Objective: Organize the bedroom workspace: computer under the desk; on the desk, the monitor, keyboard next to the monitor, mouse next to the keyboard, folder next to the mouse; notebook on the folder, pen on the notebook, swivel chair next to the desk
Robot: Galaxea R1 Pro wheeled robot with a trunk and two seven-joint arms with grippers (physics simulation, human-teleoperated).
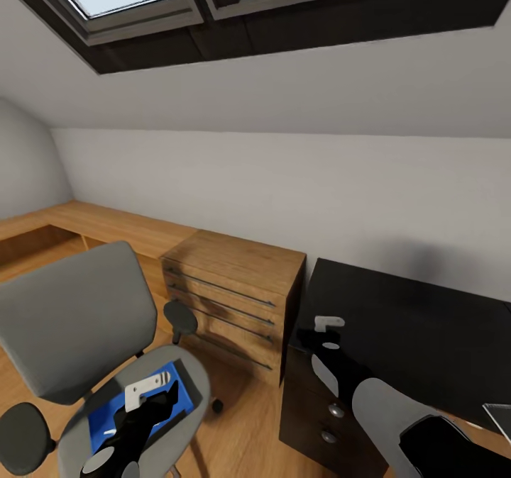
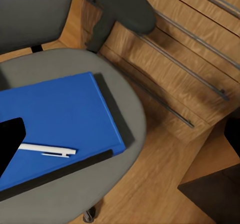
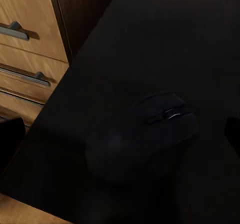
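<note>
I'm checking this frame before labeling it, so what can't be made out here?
- Left gripper, head view: open or shut is unclear against the folder.
- Folder, head view: mostly covered by the left arm.
- Mouse, right wrist view: black on the black desk, outline faint.
- Chair base: cut off by the frame.

The wooden dresser [image 1: 238,301] stands tight against the desk [image 1: 426,336], no gap between them. Left of the dresser the swivel chair [image 1: 71,322] crowds in, its armrest [image 1: 181,316] close to the drawers, leaving a thin strip of floor. Right of the dresser, the desk top lies bare beyond the mouse [image 3: 145,134].
</note>
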